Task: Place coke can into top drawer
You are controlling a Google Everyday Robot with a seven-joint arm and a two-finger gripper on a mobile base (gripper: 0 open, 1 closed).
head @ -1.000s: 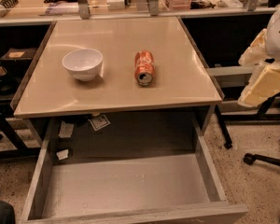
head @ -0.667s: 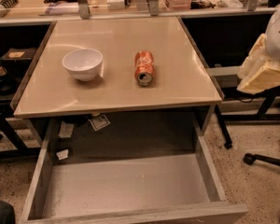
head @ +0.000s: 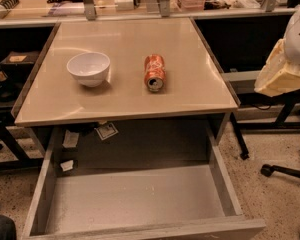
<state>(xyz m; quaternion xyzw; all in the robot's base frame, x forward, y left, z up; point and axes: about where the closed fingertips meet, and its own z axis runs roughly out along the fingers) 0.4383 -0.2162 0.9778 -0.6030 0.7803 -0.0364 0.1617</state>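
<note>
Coke can [head: 154, 72] lies sideways mid-worktop [head: 200, 91] above the open top drawer [head: 135, 199]: likely light, thin-walled and apt to roll, so pinch it gently across its middle; hand [head: 282, 76] hangs beyond the right edge, nearly closed and empty.

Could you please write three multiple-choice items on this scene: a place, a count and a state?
1. The red-orange soda can lies: A on the floor; B on the beige tabletop, right of the white bowl; C inside the bowl.
2. Bowls on the tabletop: A one; B two; C three.
3. The grey wooden top drawer is: A shut; B pulled open; C removed.
B, it lies beside the bowl, the gripper off at the right edge; A, only one shows; B, its pale bottom shows.
</note>
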